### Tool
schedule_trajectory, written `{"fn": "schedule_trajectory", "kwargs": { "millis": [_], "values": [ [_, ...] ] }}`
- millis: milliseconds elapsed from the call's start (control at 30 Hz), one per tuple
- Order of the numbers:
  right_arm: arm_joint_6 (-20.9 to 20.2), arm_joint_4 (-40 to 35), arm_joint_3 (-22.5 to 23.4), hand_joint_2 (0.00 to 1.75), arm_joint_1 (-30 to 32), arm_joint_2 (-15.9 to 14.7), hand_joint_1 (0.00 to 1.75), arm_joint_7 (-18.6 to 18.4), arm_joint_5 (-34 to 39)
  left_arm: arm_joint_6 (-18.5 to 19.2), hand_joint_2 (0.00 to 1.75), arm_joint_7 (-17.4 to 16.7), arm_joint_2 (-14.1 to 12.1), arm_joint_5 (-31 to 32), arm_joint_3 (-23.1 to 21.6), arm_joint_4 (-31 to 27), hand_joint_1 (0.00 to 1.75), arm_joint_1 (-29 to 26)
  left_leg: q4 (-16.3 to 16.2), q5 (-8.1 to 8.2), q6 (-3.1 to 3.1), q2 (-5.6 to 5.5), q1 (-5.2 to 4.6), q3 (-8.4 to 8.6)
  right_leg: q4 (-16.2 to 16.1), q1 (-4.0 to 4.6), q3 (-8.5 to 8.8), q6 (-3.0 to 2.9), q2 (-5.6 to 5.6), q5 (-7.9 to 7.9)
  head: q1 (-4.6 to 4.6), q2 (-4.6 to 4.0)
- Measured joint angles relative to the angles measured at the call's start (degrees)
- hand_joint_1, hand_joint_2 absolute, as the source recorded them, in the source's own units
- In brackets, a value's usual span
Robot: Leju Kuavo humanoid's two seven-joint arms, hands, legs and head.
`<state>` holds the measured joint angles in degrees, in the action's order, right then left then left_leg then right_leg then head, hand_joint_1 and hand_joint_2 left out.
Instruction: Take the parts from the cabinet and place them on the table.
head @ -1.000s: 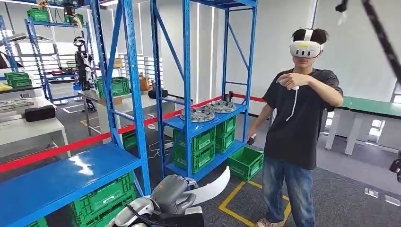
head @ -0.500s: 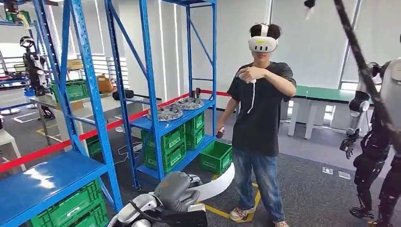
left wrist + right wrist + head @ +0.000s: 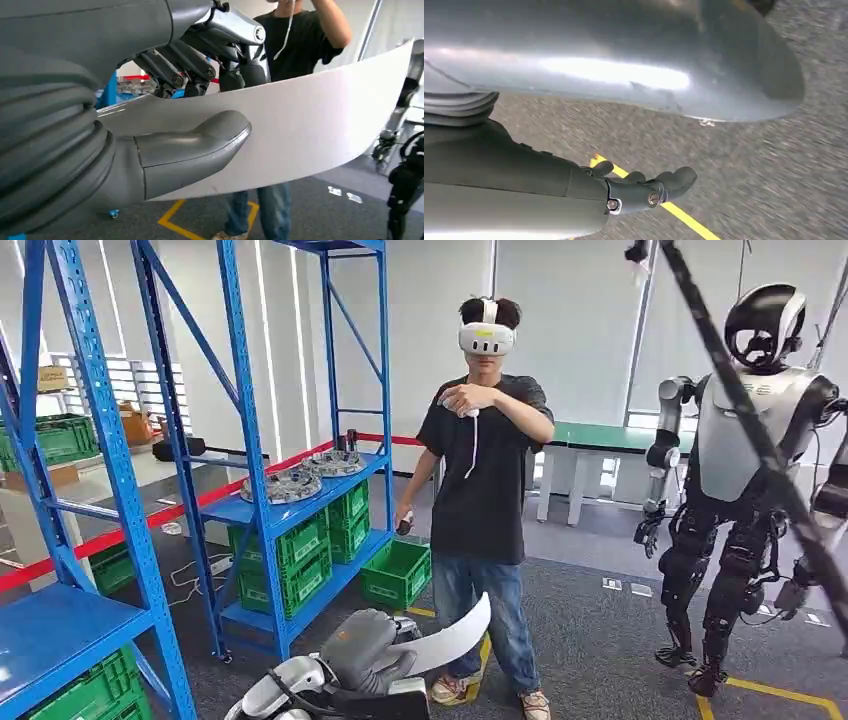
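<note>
My left hand (image 3: 365,648) grips a long, curved white panel (image 3: 452,634) low in the head view, and the panel juts out to the right. The left wrist view has the thumb (image 3: 197,149) pressed on the near face of the panel (image 3: 325,115), with the dark fingers (image 3: 172,70) behind it. My right hand (image 3: 644,192) hangs over grey floor with its fingers stretched out and nothing in them. Two round metal parts (image 3: 282,485) (image 3: 335,462) lie on a shelf of the blue cabinet (image 3: 262,515). A green-topped table (image 3: 600,438) stands at the back.
A person (image 3: 485,480) in a headset stands close ahead, right of the cabinet. Another humanoid robot (image 3: 740,460) stands at the right behind a black slanting bar (image 3: 745,415). Green crates (image 3: 398,572) sit on the floor and lower shelves. Yellow tape (image 3: 686,215) marks the floor.
The whole view has swung right, so the camera turned: the cabinet slid left and the other robot came into sight. My left hand still holds the white panel.
</note>
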<state>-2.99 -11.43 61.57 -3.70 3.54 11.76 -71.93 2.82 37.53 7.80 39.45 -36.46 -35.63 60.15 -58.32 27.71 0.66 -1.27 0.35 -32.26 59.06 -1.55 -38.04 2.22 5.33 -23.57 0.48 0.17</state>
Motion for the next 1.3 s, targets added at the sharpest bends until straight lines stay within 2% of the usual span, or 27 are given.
{"fn": "schedule_trajectory", "kwargs": {
  "millis": [33, 67, 133, 167, 200, 267, 300, 333, 467, 533, 567, 633, 667, 700, 767, 800, 833, 867, 967, 1000, 1033, 1067, 1133, 1167, 1200, 1233, 1300],
  "values": [
    [0.00, 0.00, 0.00, 0.00, -0.08, 0.09, 0.00, 0.00, -0.02, 0.02, 1.75, 0.11, 0.20, 0.00, 0.00, -0.02, 1.75, 0.06, 0.18, -0.19, 0.43, 0.27, -0.01, -0.03, 2.18, 0.28, -1.15, 0.06, -2.48, -1.61, 0.27, 0.00],
    [0.00, 0.00, 0.00, 0.00, -0.34, 0.09, 0.00, -0.02, -0.02, 0.02, 1.75, 0.15, 0.24, 0.00, 0.00, -0.02, 1.75, 0.07, 0.17, -0.24, 0.51, 1.01, -0.18, -0.12, 6.49, 0.37, -3.17, 0.24, -3.92, -3.96, 0.35, 0.00],
    [-0.02, 0.00, -0.02, 0.00, -0.56, 0.09, 0.00, -0.24, -0.09, 0.02, 1.75, 0.15, 0.22, 0.00, -0.02, 0.02, 1.75, -0.36, 0.02, -0.08, 0.81, 2.67, -0.52, -0.21, 15.55, 0.36, -7.24, 0.44, -4.76, -7.59, 0.35, 0.00],
    [-0.07, 0.00, 0.00, 0.00, -0.48, 0.09, 0.00, -0.39, -0.11, 0.04, 1.75, 0.17, 0.24, 0.00, -0.04, 0.02, 1.75, -0.56, -0.04, -0.04, 0.86, 3.40, -0.58, -0.27, 17.05, 0.35, -7.80, 0.45, -4.88, -7.66, 0.37, 0.00],
    [-0.09, 0.00, 0.00, 0.00, -0.35, 0.09, 0.00, -0.39, -0.18, 0.09, 1.75, 0.15, 0.31, 0.00, -0.09, 0.00, 1.75, -0.66, -0.11, -0.02, 0.87, 4.03, -0.63, -0.29, 15.78, 0.36, -6.96, 0.41, -5.00, -6.64, 0.37, 0.00],
    [-0.09, 0.00, 0.00, 0.00, -0.34, 0.07, 0.00, -0.42, -0.22, 0.11, 1.75, 0.15, 0.31, 0.00, -0.11, -0.15, 1.75, -0.58, -0.36, 0.23, 0.68, 5.40, -0.67, -0.28, 6.25, 0.42, -1.35, 0.08, -5.95, -2.50, 0.37, 0.00],
    [-0.09, 0.00, 0.00, 0.00, -0.39, 0.07, 0.00, -0.42, -0.24, 0.11, 1.75, 0.15, 0.33, 0.00, -0.09, -0.29, 1.75, -0.51, -0.60, 0.44, 0.42, 5.93, -0.84, -0.24, 1.11, 0.69, 1.82, -0.21, -8.52, -1.18, 0.37, 0.00],
    [-0.11, 0.00, 0.00, 0.00, -0.56, 0.06, 0.00, -0.44, -0.24, 0.11, 1.75, 0.18, 0.33, 0.00, -0.11, -0.46, 1.75, -0.45, -0.75, 0.72, 0.07, 6.34, -1.35, -0.40, 0.17, 1.17, 2.16, -0.77, -10.26, -1.85, 0.37, 0.00],
    [-0.13, 0.00, 0.00, 0.00, -0.40, 0.07, 0.00, -0.39, -0.26, 0.11, 1.75, 0.17, 0.61, 0.00, -0.15, -0.54, 1.75, -0.34, -0.35, 0.96, -0.97, 8.44, -1.41, 0.21, -0.52, 1.05, 1.71, -2.02, -7.57, -1.21, 0.11, 0.00],
    [-0.13, 0.00, 0.00, 0.00, -0.36, 0.07, 0.00, -0.44, -0.26, 0.11, 1.75, 0.24, 0.51, 0.00, -0.22, -0.66, 1.75, -0.30, -3.05, 3.13, -1.70, 3.45, -0.91, -0.96, -0.90, 0.54, 1.93, -2.69, -6.61, -0.77, 0.00, 0.00],
    [-0.11, 0.00, 0.00, 0.00, -0.53, 0.04, 0.00, -0.41, -0.26, 0.11, 1.75, 0.24, 0.31, 0.00, -0.22, -0.64, 1.75, -0.33, -6.87, 5.35, -1.86, 2.18, -0.80, -2.62, -0.90, 0.53, 1.86, -2.93, -6.09, -0.74, -0.04, 0.00],
    [-0.11, 0.00, 0.00, 0.00, -0.65, 0.04, 0.00, -0.39, -0.26, 0.11, 1.75, 0.20, 0.03, 0.00, -0.26, -0.48, 1.75, -0.81, -16.16, 9.32, -2.10, 1.48, -0.64, -6.86, -0.89, 0.54, 1.79, -3.02, -4.55, -0.71, -0.08, 0.00],
    [-0.11, 0.00, 0.00, 0.00, -0.58, 0.04, 0.00, -0.42, -0.26, 0.11, 1.75, 0.20, -0.04, 0.00, -0.31, -0.44, 1.75, -1.12, -18.74, 9.66, -2.15, 1.46, -0.58, -8.22, -0.88, 0.53, 1.78, -3.01, -3.74, -0.70, -0.08, 0.00],
    [-0.11, 0.00, 0.00, 0.00, -0.46, 0.04, 0.00, -0.44, -0.26, 0.11, 1.75, 0.13, -0.13, 0.00, -0.31, -0.37, 1.75, -1.25, -18.03, 8.47, -2.16, 1.45, -0.45, -8.06, -0.88, 0.49, 1.79, -2.95, -2.97, -0.66, -0.11, 0.00],
    [-0.11, 0.00, 0.00, 0.00, -0.35, 0.06, 0.00, -0.46, -0.26, 0.11, 1.75, 0.15, -0.15, 0.00, -0.33, -0.39, 1.75, -1.19, -9.97, 3.40, -2.08, 1.00, -0.12, -4.46, -0.70, 0.38, 1.81, -2.73, -1.47, -0.57, -0.13, 0.00],
    [-0.11, 0.00, 0.00, 0.00, -0.41, 0.04, 0.00, -0.48, -0.26, 0.11, 1.75, 0.17, -0.15, 0.00, -0.33, -0.48, 1.75, -1.15, -4.80, 0.95, -2.08, -0.17, 0.09, -2.04, -0.58, 0.30, 1.81, -2.54, -0.82, -0.58, -0.13, 0.00],
    [-0.11, 0.00, 0.00, 0.00, -0.45, 0.04, 0.00, -0.46, -0.26, 0.11, 1.75, 0.20, -0.30, 0.00, -0.33, -0.44, 1.75, -1.14, -1.53, 0.79, -2.15, -3.74, 0.50, -0.66, -0.38, 0.29, 1.49, -2.09, -0.21, -0.56, -0.17, 0.00],
    [-0.11, 0.00, 0.00, 0.00, -0.61, 0.04, 0.00, -0.50, -0.26, 0.11, 1.75, 0.20, -0.30, 0.00, -0.35, -0.48, 1.75, -1.16, -0.83, 0.88, -2.05, -3.83, 0.48, -0.29, -0.17, 0.40, 1.07, -1.61, 0.49, -0.43, -0.15, 0.00],
    [-0.13, 0.00, 0.00, 0.00, -0.12, 0.04, 0.00, -0.48, -0.26, 0.11, 1.75, 0.11, -0.08, 0.00, -0.44, -0.50, 1.75, -1.16, -0.85, 0.47, -0.98, -2.16, -0.21, -0.42, -1.03, -0.23, 0.59, -0.07, 2.32, 0.56, -0.22, 0.00],
    [-0.13, 0.00, 0.00, 0.00, 0.01, 0.04, 0.00, -0.48, -0.26, 0.13, 1.75, 0.13, 0.22, 0.00, -0.44, -0.63, 1.75, -1.15, -0.13, 0.03, -0.37, -1.34, 0.25, -0.20, -1.00, -0.21, 0.48, 0.13, 1.84, 0.51, -0.24, 0.00],
    [-0.13, 0.00, 0.00, 0.00, 0.05, 0.09, 0.00, -0.48, -0.26, 0.13, 1.75, 0.13, 0.40, 0.00, -0.44, -0.70, 1.75, -1.11, 0.10, -0.18, 0.02, -0.72, 0.19, -0.11, 0.42, 0.22, -0.09, 0.11, -1.59, -0.61, -0.11, 0.00],
    [-0.13, 0.00, 0.00, 0.00, -0.19, 0.11, 0.00, -0.46, -0.26, 0.11, 1.75, 0.24, 0.44, 0.00, -0.46, -0.83, 1.75, -1.02, 0.13, -0.27, 0.25, -0.02, 0.04, -0.17, 4.10, 0.44, -1.81, 0.27, -3.76, -2.83, -0.04, 0.00],
    [-0.13, 0.00, 0.00, 0.00, -0.51, 0.11, 0.00, -0.37, -0.26, 0.11, 1.75, 0.17, 0.27, 0.00, -0.46, -0.70, 1.75, -1.12, 0.05, -0.15, 0.44, 1.68, -0.31, -0.25, 13.84, 0.43, -6.30, 0.38, -4.81, -7.09, 0.05, 0.00],
    [-0.13, 0.00, 0.00, 0.00, -0.47, 0.11, 0.00, -0.35, -0.26, 0.11, 1.75, 0.15, 0.24, 0.00, -0.46, -0.61, 1.75, -1.20, -0.02, -0.10, 0.52, 2.47, -0.40, -0.33, 17.12, 0.43, -7.77, 0.38, -4.89, -8.03, 0.05, 0.00],
    [-0.13, 0.00, 0.00, 0.00, -0.34, 0.11, 0.00, -0.37, -0.28, 0.13, 1.75, 0.15, 0.24, 0.00, -0.48, -0.61, 1.75, -1.23, -0.08, -0.08, 0.54, 3.23, -0.47, -0.37, 17.49, 0.43, -7.82, 0.37, -4.96, -7.61, 0.07, 0.00],
    [-0.13, 0.00, 0.00, 0.00, -0.26, 0.11, 0.00, -0.37, -0.30, 0.13, 1.75, 0.15, 0.27, 0.00, -0.48, -0.63, 1.75, -1.22, -0.14, -0.03, 0.59, 3.91, -0.52, -0.37, 14.85, 0.43, -6.25, 0.27, -5.08, -6.05, 0.07, 0.00],
    [-0.13, 0.00, 0.00, 0.00, -0.33, 0.09, 0.00, -0.33, -0.35, 0.33, 1.75, 0.15, 0.27, 0.00, -0.48, -0.77, 1.75, -1.08, -0.38, 0.21, 0.37, 5.25, -0.54, -0.35, 4.13, 0.58, 0.07, -0.11, -6.51, -1.84, 0.07, 0.00]
  ]
}}
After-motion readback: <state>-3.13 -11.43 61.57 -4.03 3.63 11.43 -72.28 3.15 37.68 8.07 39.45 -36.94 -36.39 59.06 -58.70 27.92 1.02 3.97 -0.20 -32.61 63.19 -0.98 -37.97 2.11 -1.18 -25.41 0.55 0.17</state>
